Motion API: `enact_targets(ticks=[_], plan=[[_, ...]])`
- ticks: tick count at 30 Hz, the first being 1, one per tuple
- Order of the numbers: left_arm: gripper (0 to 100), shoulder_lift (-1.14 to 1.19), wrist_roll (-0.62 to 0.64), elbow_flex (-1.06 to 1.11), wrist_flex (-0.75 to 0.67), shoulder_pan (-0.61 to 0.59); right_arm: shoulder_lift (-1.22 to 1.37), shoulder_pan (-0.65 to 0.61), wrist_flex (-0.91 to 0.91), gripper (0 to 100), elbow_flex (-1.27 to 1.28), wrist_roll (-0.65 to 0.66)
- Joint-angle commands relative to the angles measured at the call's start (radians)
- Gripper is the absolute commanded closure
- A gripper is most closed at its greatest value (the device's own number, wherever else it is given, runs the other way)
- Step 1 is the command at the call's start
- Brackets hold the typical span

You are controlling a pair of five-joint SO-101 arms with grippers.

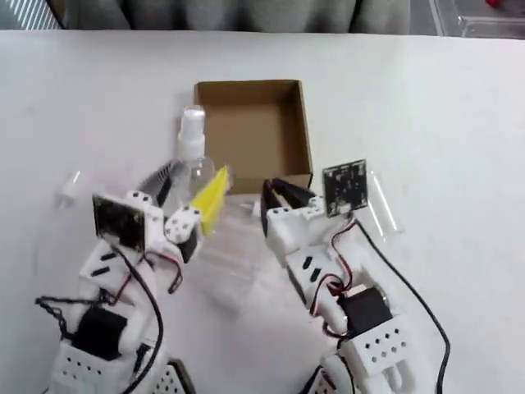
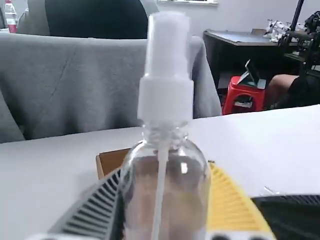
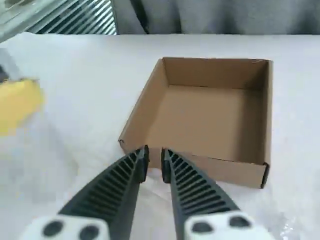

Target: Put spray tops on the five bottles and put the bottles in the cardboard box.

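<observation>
Logging, high view: my left gripper is clamping a clear bottle, spray top on, just outside the cardboard box on the tabletop. My right gripper is hovering at the box's near wall.
Left wrist view: the bottle is sitting between the grey and yellow fingers.
Right wrist view: fingers are resting all but closed, gripping nothing.

— How is the light?
— Bright and even over the whole desk; its white surface nearly washes out toward the far edge.
— Shadows?
— Soft and faint. The plainest one lies inside the cardboard box, along its walls.
— Any glare?
— Small glints on the clear bottle, and its spray top bleaches into a pale shape.
</observation>
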Motion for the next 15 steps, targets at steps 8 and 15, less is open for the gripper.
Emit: enact_targets(ticks=[8,15], plan=[[98,0.656,0.014,-0.399,-0.081,-0.054,-0.163,-0.268,-0.065,98.4,0.086,-0.003],[98,0.622,0.014,-0.399,-0.081,0.013,-0.303,-0.325,-0.240,98.4,0.281,0.000]])
